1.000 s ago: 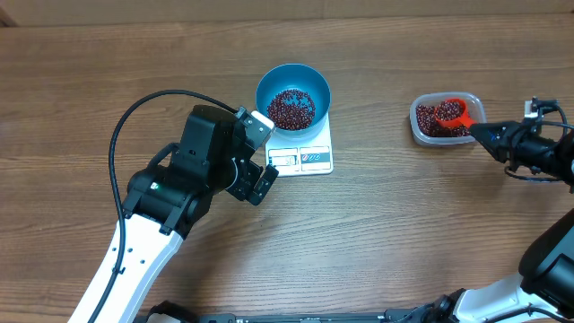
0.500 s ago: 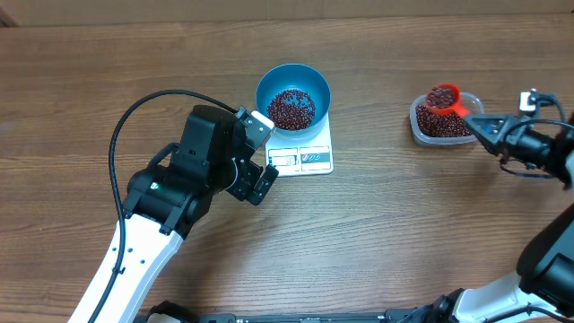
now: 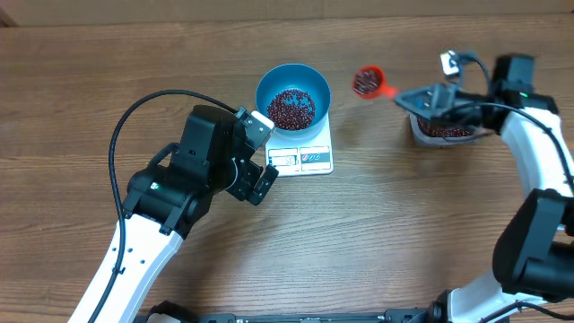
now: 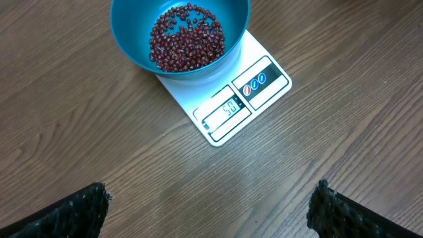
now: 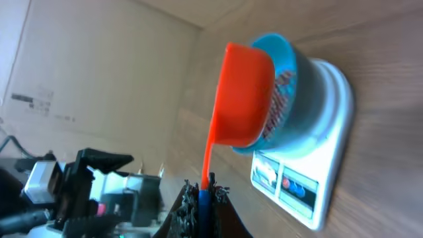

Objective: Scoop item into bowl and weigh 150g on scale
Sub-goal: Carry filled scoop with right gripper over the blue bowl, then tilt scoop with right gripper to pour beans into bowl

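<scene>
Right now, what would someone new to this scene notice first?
A bright orange scoop loaded with red-brown beans, pinched by its handle in the right arm's fingers, hangs in the air right of the blue bowl. That bowl, part filled with beans, sits on the white scale in the middle of the overhead view.

Blue bowl (image 3: 293, 90) w/ beans (image 3: 291, 108) is set on white scale (image 3: 305, 158), mid worktop (image 3: 404, 224). Orange scoop (image 3: 368, 81), loaded w/ beans, is gripped by its handle in R pincer (image 3: 402, 95), betw. bowl & clear tub (image 3: 441, 135). Tub is partly hidden under R arm (image 3: 529, 117). L pincer (image 3: 265, 154) is spread wide just beside scale.
</scene>
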